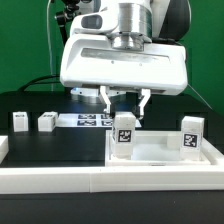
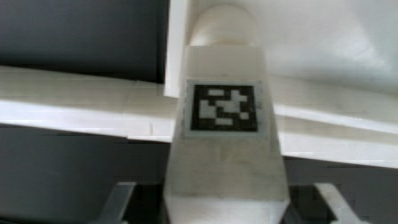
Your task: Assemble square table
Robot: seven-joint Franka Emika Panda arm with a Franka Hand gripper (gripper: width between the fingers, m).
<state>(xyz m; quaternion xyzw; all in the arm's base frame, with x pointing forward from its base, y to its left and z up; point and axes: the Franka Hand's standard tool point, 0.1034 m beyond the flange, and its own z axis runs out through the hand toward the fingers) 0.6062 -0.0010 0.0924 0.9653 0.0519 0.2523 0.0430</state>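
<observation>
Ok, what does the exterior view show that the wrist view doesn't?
Exterior only: the arm, two legs on the dark table, another leg at the tabletop, and the marker board. Wrist only: the tagged leg with its pattern close up, filling the gap between the fingers. Both: the tool, that tagged leg and the white tabletop.

White square tabletop lies flat. First leg, tagged, upright near its left edge; second leg upright at the exterior view's right. Third leg and fourth leg lie apart, left.
</observation>
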